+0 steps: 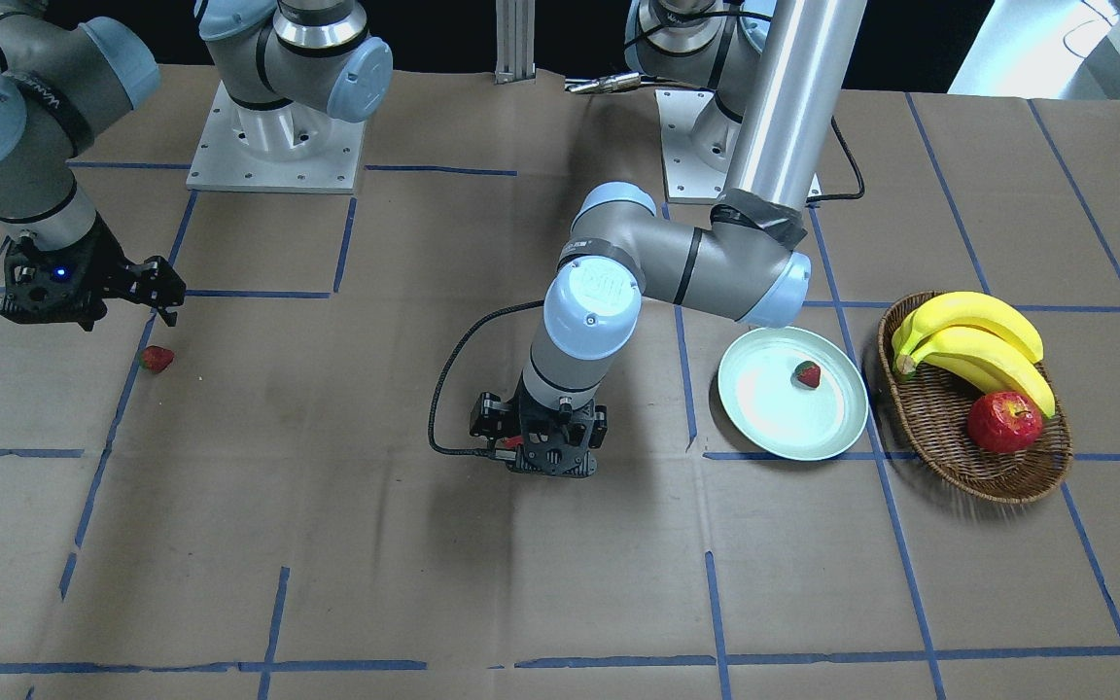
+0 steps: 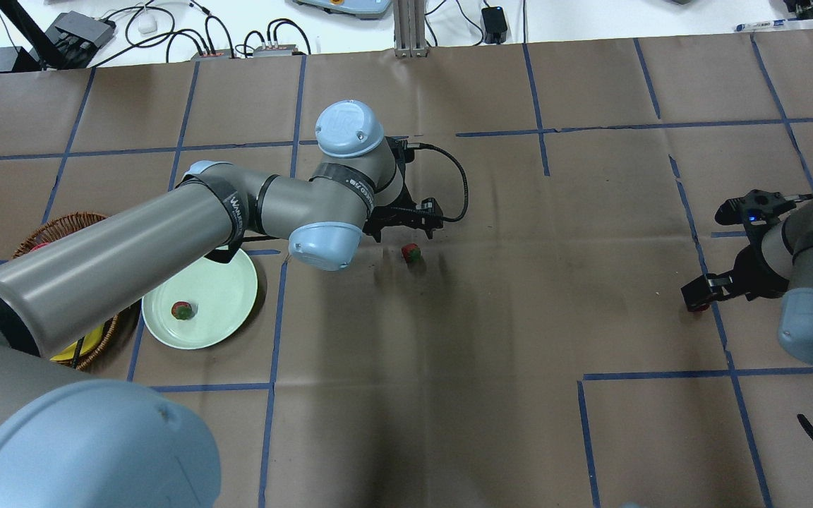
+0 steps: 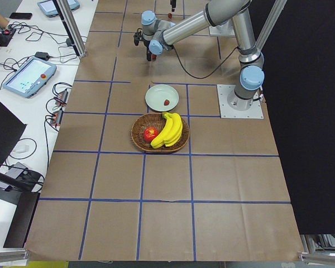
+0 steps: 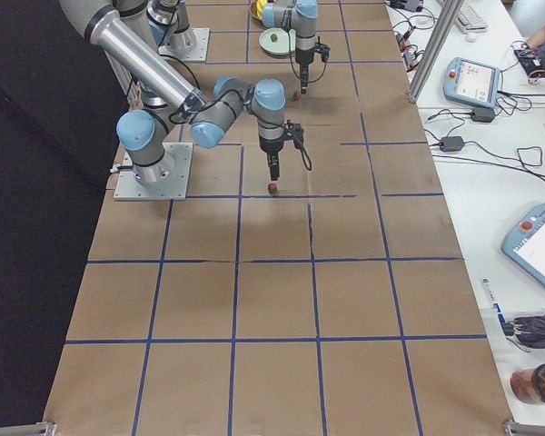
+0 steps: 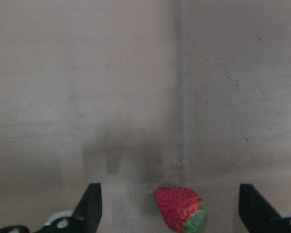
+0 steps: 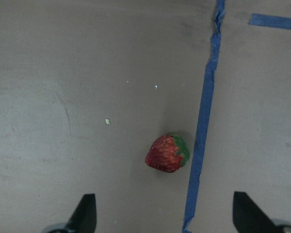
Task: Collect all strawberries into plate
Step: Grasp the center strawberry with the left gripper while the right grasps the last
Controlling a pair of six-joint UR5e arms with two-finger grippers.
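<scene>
One strawberry (image 1: 807,374) lies on the pale green plate (image 1: 774,413), also seen in the overhead view (image 2: 181,310). A second strawberry (image 2: 411,252) lies on the paper mid-table. My left gripper (image 5: 167,194) is open and hangs low over it, with the berry (image 5: 179,208) between its fingers. A third strawberry (image 1: 156,359) lies by a blue tape line. My right gripper (image 6: 162,204) is open and empty above it, the berry (image 6: 167,153) just ahead of its fingers. The right gripper also shows in the front view (image 1: 163,292).
A brown wicker basket (image 1: 949,442) beside the plate holds bananas (image 1: 978,345) and a red apple (image 1: 1004,421). The left arm's forearm (image 2: 131,247) partly hides the plate (image 2: 219,296) and the basket in the overhead view. Blue tape lines cross the brown paper.
</scene>
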